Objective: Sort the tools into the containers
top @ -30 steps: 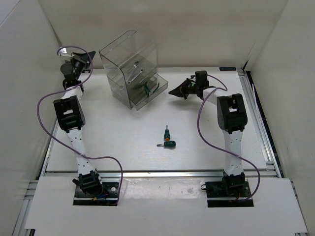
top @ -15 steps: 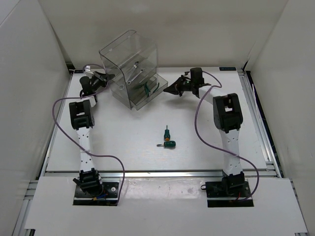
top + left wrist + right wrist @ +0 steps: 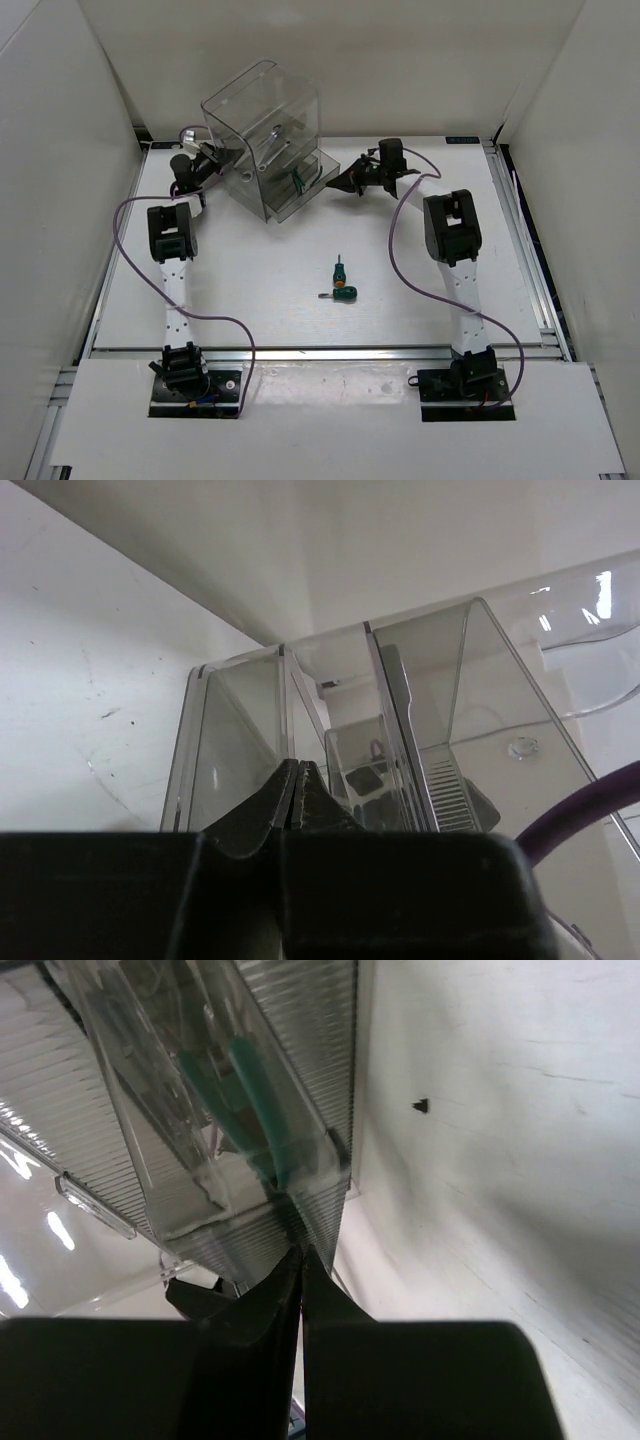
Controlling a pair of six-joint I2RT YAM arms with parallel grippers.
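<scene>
The clear organiser [image 3: 262,130] stands at the back left, its lower drawers [image 3: 312,188] pulled partly out to the right. Silver wrenches [image 3: 274,142] lie in an upper drawer and the green-handled pliers [image 3: 297,180] in a lower one. Two green-handled screwdrivers [image 3: 340,270] [image 3: 343,293] lie on the table centre. My left gripper [image 3: 216,157] is shut, its tips against the organiser's left side [image 3: 430,710]. My right gripper [image 3: 345,186] is shut, its tips against the front of the open drawer [image 3: 310,1030], where the pliers' handles [image 3: 262,1100] show through.
White walls close in the table on three sides. A metal rail [image 3: 525,260] runs along the right edge. Purple cables [image 3: 400,250] loop from both arms.
The left arm has swung from the far-left corner rightward until its gripper meets the organiser. The right gripper has moved left up to the open drawer's front.
</scene>
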